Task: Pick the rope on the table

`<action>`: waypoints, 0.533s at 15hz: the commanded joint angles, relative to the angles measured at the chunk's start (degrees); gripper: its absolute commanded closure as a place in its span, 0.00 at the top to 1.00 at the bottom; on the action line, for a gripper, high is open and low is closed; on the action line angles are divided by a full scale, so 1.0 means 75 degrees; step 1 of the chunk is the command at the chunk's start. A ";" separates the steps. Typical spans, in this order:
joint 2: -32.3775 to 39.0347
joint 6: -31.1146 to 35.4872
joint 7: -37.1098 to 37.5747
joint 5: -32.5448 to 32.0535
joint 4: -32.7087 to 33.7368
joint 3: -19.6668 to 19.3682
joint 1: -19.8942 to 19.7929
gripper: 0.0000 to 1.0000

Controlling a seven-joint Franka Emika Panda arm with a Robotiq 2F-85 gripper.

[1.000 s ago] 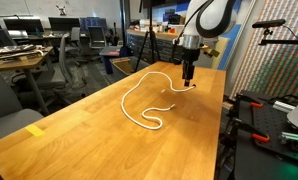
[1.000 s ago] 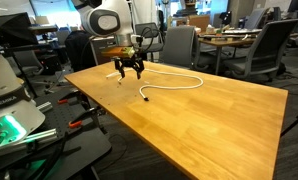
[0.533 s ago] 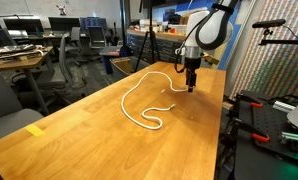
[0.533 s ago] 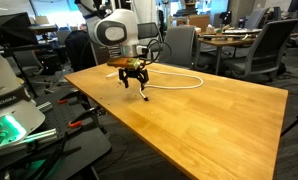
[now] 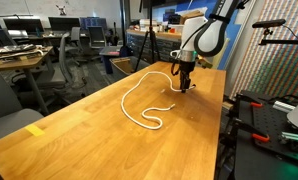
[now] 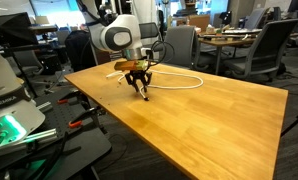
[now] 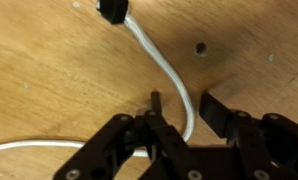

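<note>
Rope [image 7: 161,58] on table [image 7: 49,70], claw [image 7: 182,105] astride it near one end.

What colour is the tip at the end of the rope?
Black tip, white rope; clearest in the wrist view.

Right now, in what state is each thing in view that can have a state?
rope: lies slack in curves on the table, not lifted.
dark tip: rests on the wood, free.
gripper: down at the table, jaws apart with the rope between them, not clamped on it.
yellow tape mark: stuck flat on the table, far from the gripper.
</note>
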 commanded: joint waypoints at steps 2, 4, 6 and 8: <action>-0.0040 0.0316 0.0137 -0.0258 0.0047 0.0140 -0.0078 0.11; -0.0119 0.0252 0.0069 -0.0119 0.0028 0.0363 -0.0202 0.13; -0.0281 0.0172 -0.0059 0.0132 0.0028 0.0802 -0.0450 0.14; -0.0576 0.0364 -0.0129 0.0213 -0.0005 0.1180 -0.0582 0.13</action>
